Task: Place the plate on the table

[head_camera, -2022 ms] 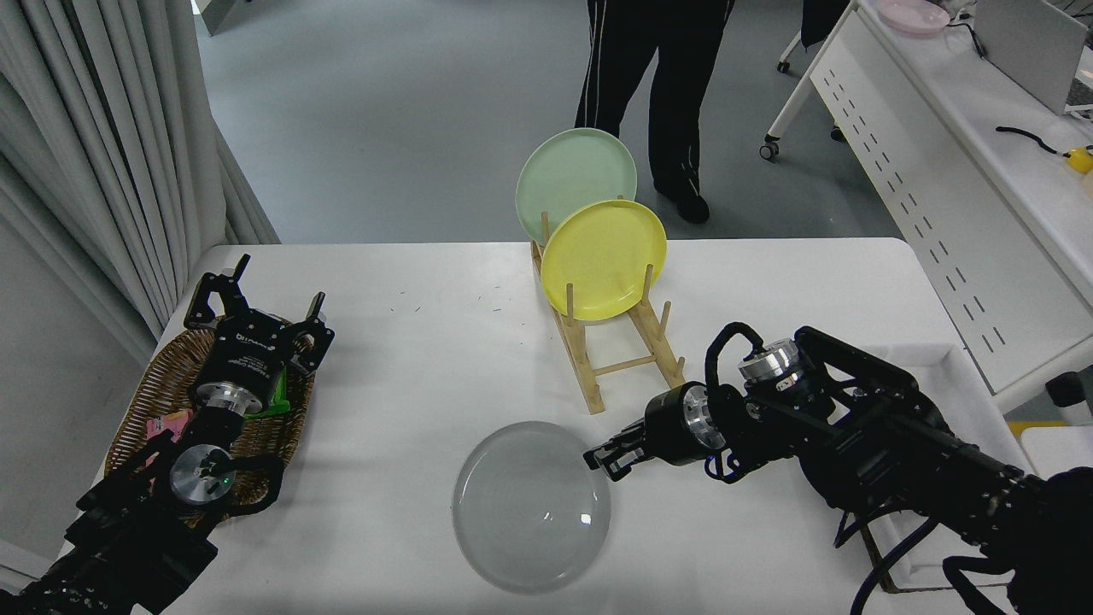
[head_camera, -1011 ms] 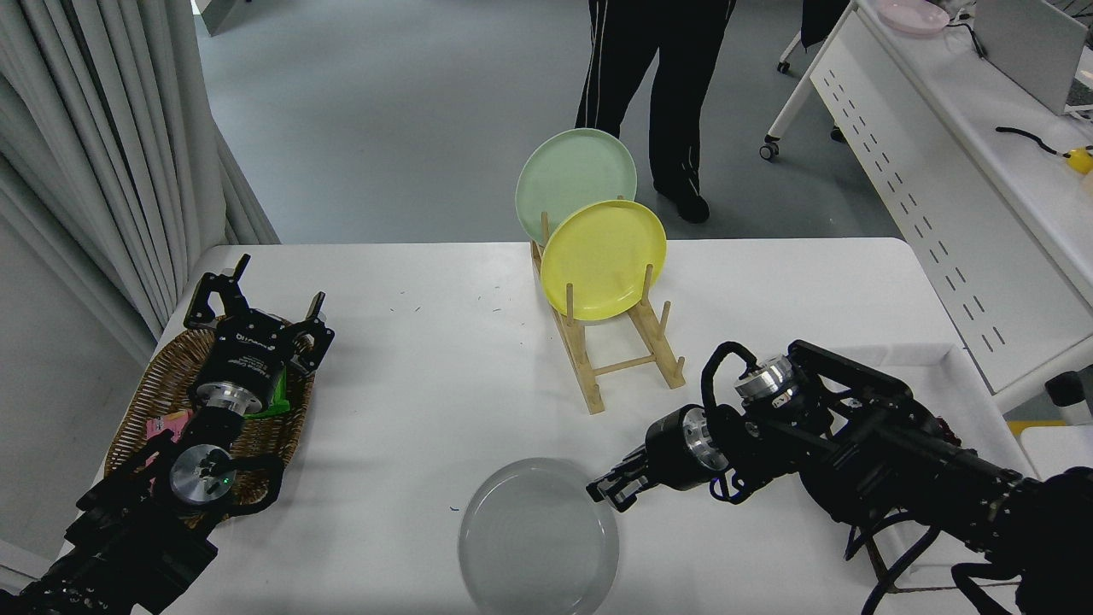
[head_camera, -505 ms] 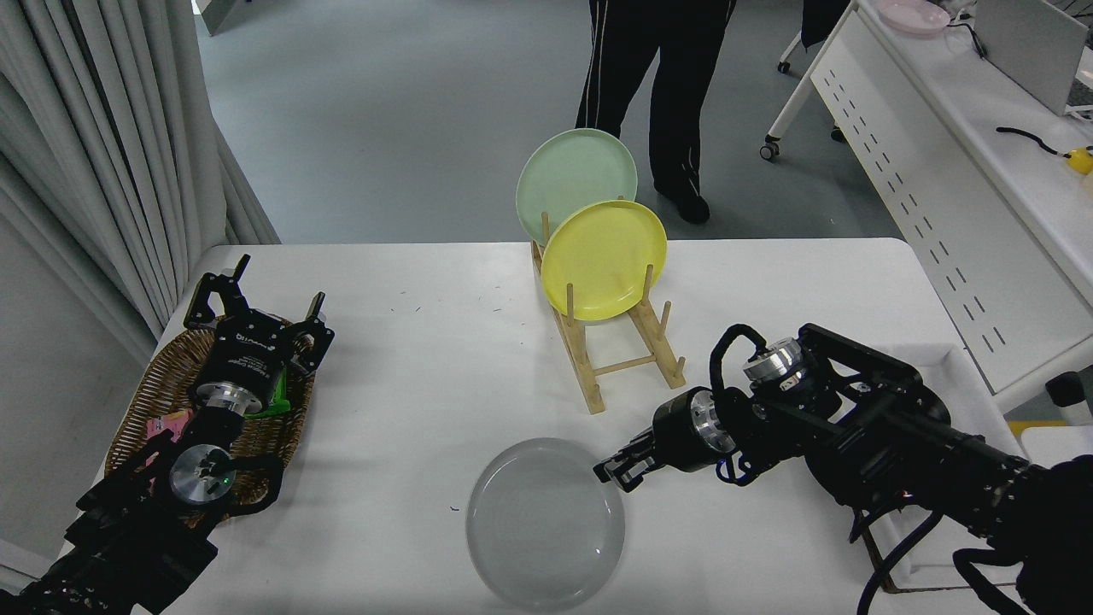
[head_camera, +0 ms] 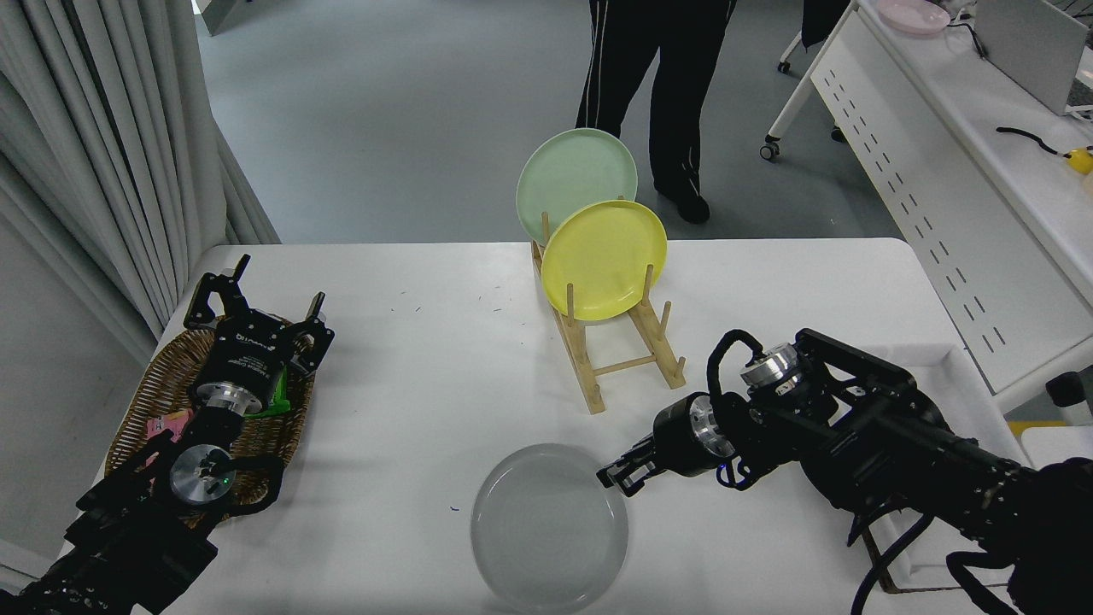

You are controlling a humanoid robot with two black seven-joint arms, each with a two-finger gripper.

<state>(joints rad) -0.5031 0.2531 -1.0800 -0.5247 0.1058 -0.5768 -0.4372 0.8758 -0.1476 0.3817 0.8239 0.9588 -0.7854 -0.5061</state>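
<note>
Plate (head_camera: 549,525) now lies flat on the table (head_camera: 410,410) near its front edge, no longer tilted as two seconds ago. My right gripper (head_camera: 622,475) touches its right rim; I cannot tell the jaw state. Left gripper (head_camera: 256,303) parked, jaws wide, unchanged.

head cam only | mounted high on the robot's side, looking forward and down over the white table (head_camera: 427,359) | pretty wide shot: both arms enter from the bottom corners, floor beyond the far edge
</note>
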